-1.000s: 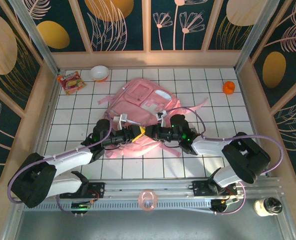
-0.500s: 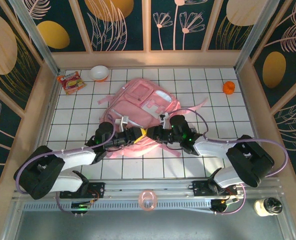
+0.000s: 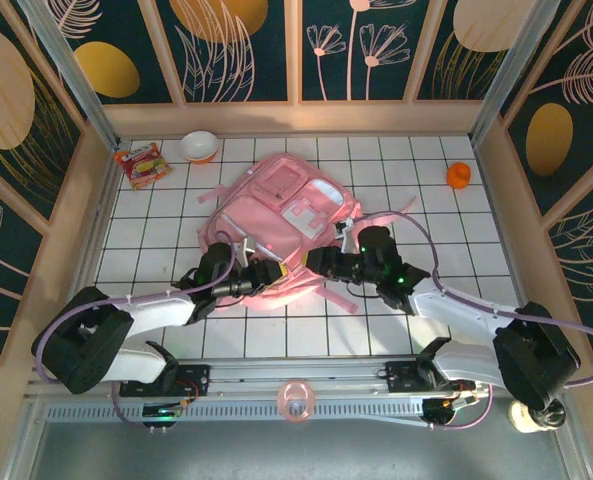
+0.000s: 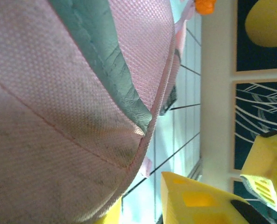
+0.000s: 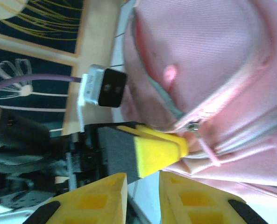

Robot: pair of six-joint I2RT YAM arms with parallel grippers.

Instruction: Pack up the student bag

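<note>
The worktop [image 3: 436,220] is white with a dark grid, closed in by wooden walls and dark flower panels. The student bag [image 3: 276,205] lies flat near its middle, with the front pockets up and the straps spread to the sides. A snack packet [image 3: 141,163] and a bowl [image 3: 199,146] lie in the far left corner, and a small orange thing [image 3: 458,175] is far right, all well apart from the bag.

Both arms meet at the near edge of the bag. The left tool [image 3: 276,270] is partly open around a fold of pink fabric. A gap shows beside one finger, so I judge it does not pinch yet. One of its fingers lies just beside a zip pull [image 5: 193,126]. The right tool [image 3: 316,262] is open only a little and holds nothing.

The risk, as I judge it, is the crowding: the two tools are very near, and a small sideways move may knock them together. If the left tool closes on loose fabric and not the zip, the soft bag may only wrinkle or slide on the smooth tiles. A loose strap may also catch on a finger.
</note>
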